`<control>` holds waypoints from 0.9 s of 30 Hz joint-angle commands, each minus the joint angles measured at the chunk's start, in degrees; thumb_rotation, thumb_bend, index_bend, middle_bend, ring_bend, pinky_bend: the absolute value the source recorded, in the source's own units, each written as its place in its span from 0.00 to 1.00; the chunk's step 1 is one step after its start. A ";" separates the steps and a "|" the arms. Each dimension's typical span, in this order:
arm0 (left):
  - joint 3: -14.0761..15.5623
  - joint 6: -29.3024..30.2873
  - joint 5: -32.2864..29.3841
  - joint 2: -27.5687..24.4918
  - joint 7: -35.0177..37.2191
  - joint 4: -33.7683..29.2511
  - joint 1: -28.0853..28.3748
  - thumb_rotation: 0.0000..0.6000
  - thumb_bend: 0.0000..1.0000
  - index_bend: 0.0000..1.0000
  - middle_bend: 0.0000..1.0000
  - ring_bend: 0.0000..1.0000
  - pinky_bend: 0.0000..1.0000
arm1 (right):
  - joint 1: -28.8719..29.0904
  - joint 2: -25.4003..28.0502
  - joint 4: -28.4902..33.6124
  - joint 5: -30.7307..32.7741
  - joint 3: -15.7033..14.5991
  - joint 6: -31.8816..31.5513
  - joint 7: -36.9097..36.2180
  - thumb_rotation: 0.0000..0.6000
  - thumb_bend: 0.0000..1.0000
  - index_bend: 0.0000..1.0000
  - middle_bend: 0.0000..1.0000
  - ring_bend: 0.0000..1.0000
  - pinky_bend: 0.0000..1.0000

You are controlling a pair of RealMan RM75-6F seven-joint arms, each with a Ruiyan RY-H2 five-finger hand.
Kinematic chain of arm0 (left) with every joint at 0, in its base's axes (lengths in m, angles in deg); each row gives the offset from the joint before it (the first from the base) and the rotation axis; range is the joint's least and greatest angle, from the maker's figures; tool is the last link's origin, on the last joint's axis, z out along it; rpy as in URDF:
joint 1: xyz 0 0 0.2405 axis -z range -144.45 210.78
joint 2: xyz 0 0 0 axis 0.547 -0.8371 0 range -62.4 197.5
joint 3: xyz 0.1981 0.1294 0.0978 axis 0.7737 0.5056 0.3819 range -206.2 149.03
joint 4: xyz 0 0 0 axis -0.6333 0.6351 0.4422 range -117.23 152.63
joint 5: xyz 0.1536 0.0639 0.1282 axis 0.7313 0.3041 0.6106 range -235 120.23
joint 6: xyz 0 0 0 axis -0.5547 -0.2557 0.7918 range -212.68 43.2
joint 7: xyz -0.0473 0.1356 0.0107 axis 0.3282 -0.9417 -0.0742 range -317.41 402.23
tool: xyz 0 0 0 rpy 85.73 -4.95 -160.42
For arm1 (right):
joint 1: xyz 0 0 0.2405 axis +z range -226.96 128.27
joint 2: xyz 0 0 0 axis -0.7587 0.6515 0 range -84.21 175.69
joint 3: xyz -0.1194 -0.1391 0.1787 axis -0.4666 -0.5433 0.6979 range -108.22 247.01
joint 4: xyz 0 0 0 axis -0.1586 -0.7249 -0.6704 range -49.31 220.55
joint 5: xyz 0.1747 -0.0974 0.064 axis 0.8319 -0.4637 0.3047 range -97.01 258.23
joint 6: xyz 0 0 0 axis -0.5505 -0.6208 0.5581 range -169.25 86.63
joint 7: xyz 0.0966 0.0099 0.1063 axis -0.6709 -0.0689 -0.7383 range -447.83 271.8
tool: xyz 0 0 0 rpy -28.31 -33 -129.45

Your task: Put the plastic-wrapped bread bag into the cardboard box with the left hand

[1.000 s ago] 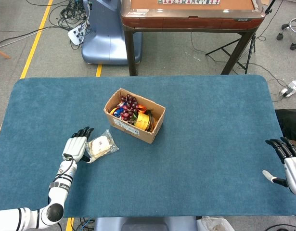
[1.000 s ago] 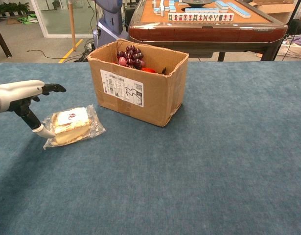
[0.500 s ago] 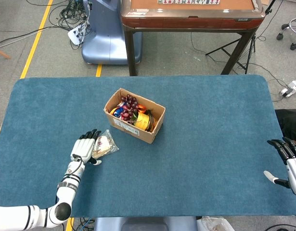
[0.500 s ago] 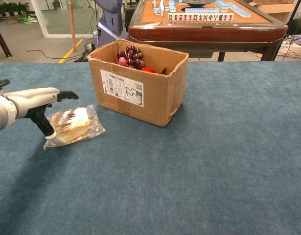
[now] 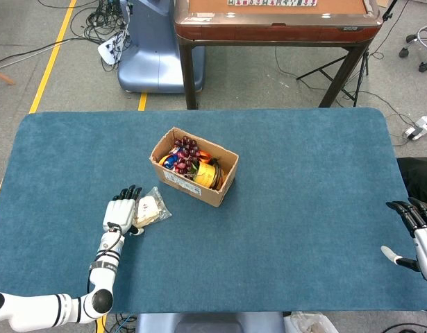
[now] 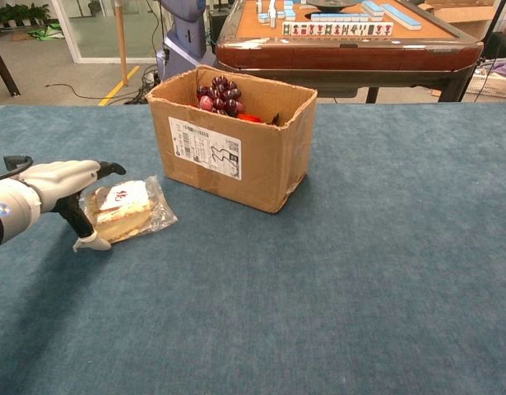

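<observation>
The left robot hand [image 5: 120,216] hides the bread bag's [image 5: 150,207] left edge.

We see the table [image 6: 359,271] covered in matt teal cloth, short nap, carpet-like. Cardboard box [image 6: 261,160]: plain brown corrugated board, matt, rough torn-looking flap edges, white paper label [image 6: 205,148] stuck on the front. Bread bag [image 6: 129,210]: clear plastic film, glossy, crinkled, with highlights. Grapes [image 6: 218,92] in the box look smooth and shiny. Left hand [image 6: 59,183]: smooth pale plastic shell, semi-gloss, black fingertips [image 6: 117,168]. Right hand [image 5: 420,232]: pale palm, dark matt fingers. Table behind [image 6: 351,49] looks like glossy lacquered wood.
</observation>
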 commanded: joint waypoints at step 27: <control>-1.46 1.29 9.89 -2.51 6.35 0.60 -5.45 1.00 0.20 0.51 0.48 0.30 0.30 | 0.38 -0.17 -0.14 0.59 0.16 0.99 -0.03 1.00 0.03 0.21 0.22 0.10 0.41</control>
